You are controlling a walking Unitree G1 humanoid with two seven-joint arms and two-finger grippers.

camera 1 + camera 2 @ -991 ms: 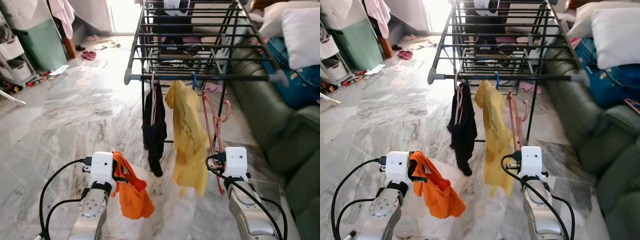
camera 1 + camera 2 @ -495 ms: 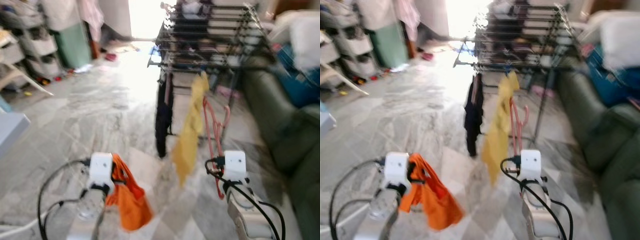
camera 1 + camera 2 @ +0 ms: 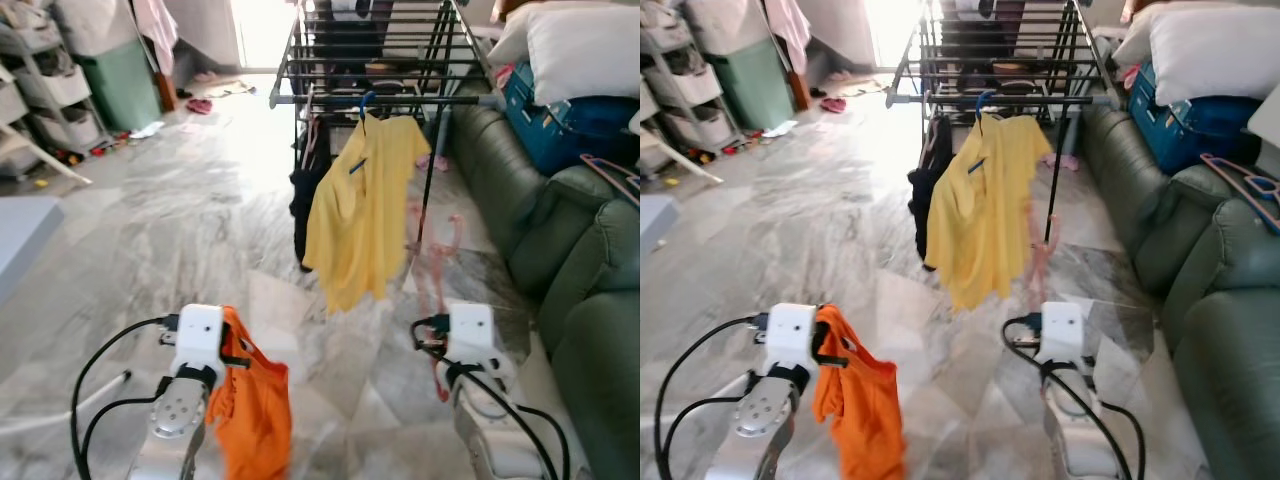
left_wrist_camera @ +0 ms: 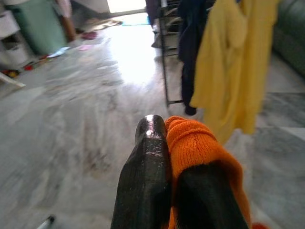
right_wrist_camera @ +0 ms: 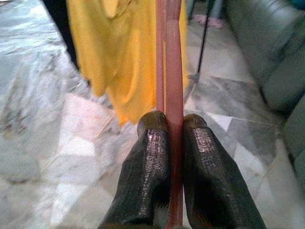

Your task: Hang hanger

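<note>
the pink hanger [image 5: 172, 71] runs straight up between the right gripper [image 5: 176, 125] fingers, pinched tight. the left gripper [image 4: 177, 131] fingers clamp an orange garment [image 3: 252, 410].

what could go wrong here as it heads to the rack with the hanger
The right gripper clamps the pink hanger by a thin bar, so it could swing or slip while walking. The yellow shirt hangs in front of the drying rack rail, so the hanger may snag it. The orange garment dangling from the left gripper could drag or catch.
</note>
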